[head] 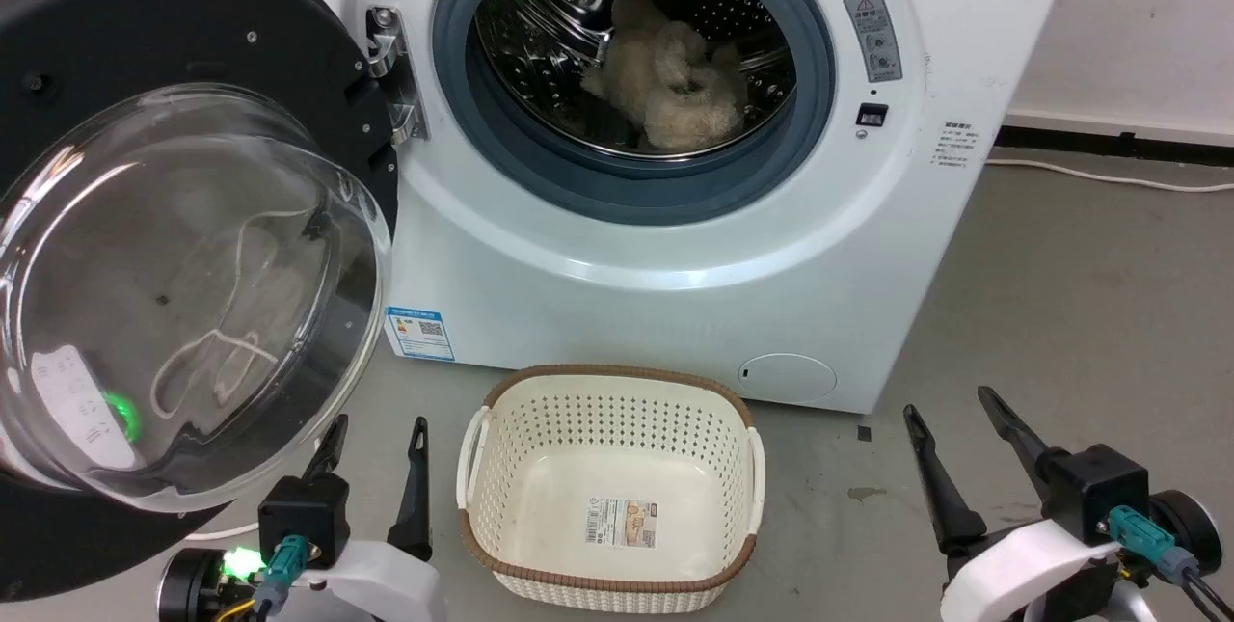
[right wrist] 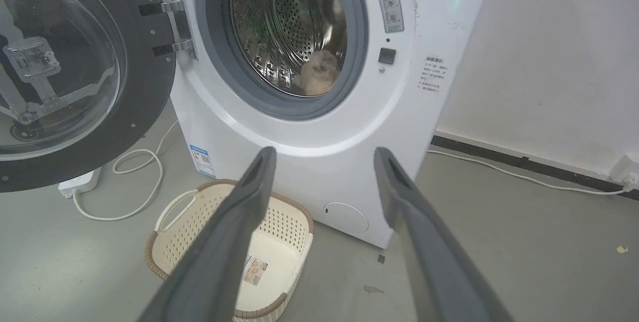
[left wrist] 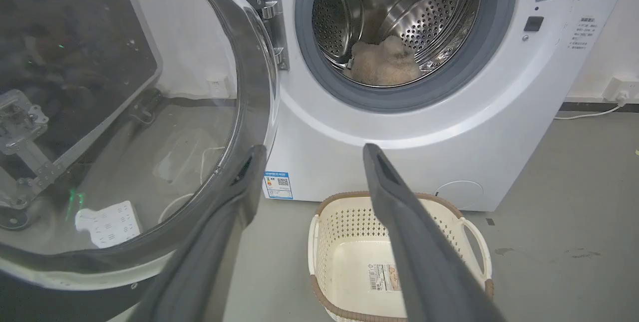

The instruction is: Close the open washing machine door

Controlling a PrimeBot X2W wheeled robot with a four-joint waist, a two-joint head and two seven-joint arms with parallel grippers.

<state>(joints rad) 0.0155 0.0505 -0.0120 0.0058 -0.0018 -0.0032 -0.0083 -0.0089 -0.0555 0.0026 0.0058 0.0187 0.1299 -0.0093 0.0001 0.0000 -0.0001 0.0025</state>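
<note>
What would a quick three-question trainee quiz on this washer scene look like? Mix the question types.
1. True or false: the washing machine door is latched shut.
2. What lies in the drum? A) a fluffy beige item B) a blue towel C) nothing
3. Short answer: in the head view, on which side of the drum opening is the hinge?

Key: 1 false, the door stands swung wide open; 2 A; 3 left.

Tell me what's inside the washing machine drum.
A fluffy beige bundle lies low in the perforated steel drum. Anything beneath or behind it is covered, and the drum's near floor is hidden by the grey gasket.
</note>
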